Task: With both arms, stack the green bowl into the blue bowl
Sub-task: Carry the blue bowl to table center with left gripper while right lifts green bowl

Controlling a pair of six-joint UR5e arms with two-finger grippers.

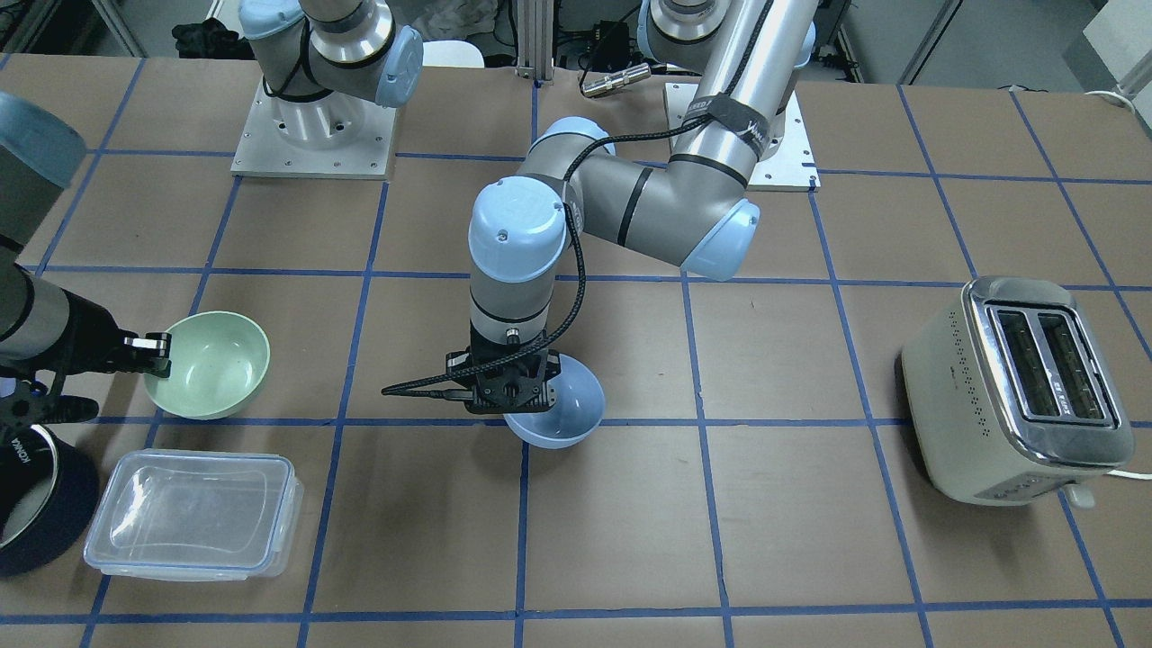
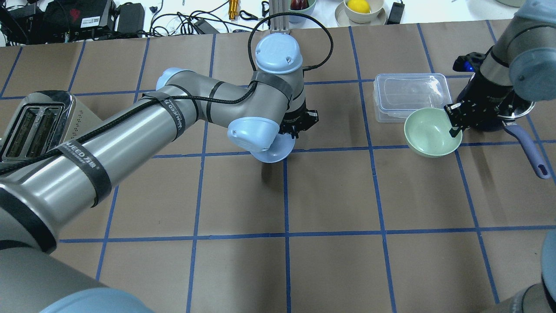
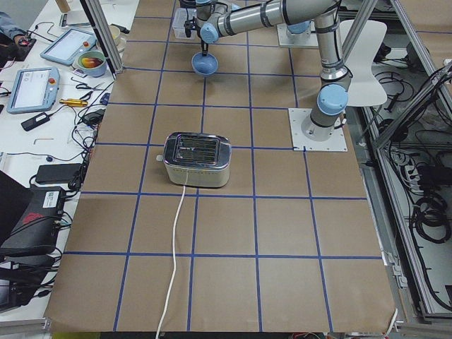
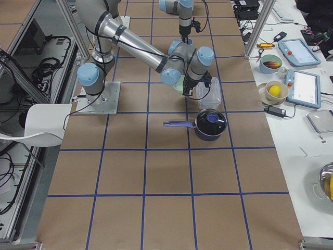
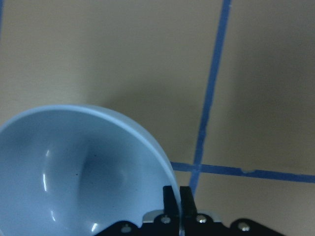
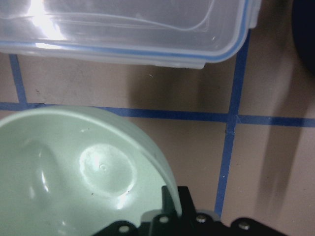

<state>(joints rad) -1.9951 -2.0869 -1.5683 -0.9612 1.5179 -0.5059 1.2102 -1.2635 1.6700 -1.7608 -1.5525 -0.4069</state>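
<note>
The pale blue bowl (image 1: 565,409) hangs tilted a little above the middle of the table. My left gripper (image 1: 515,393) is shut on its rim, which the left wrist view shows pinched between the fingers (image 5: 175,199) beside the bowl's inside (image 5: 78,167). The mint-green bowl (image 1: 214,362) is held tilted near the table's right end. My right gripper (image 1: 155,353) is shut on its rim, as the right wrist view (image 6: 173,201) shows against the bowl (image 6: 74,167). In the overhead view the blue bowl (image 2: 274,152) and the green bowl (image 2: 428,132) are about two grid squares apart.
A clear lidded plastic container (image 1: 193,513) lies right beside the green bowl. A dark navy saucepan (image 2: 517,119) with a long handle stands under my right arm. A cream toaster (image 1: 1017,387) stands at the table's left end.
</note>
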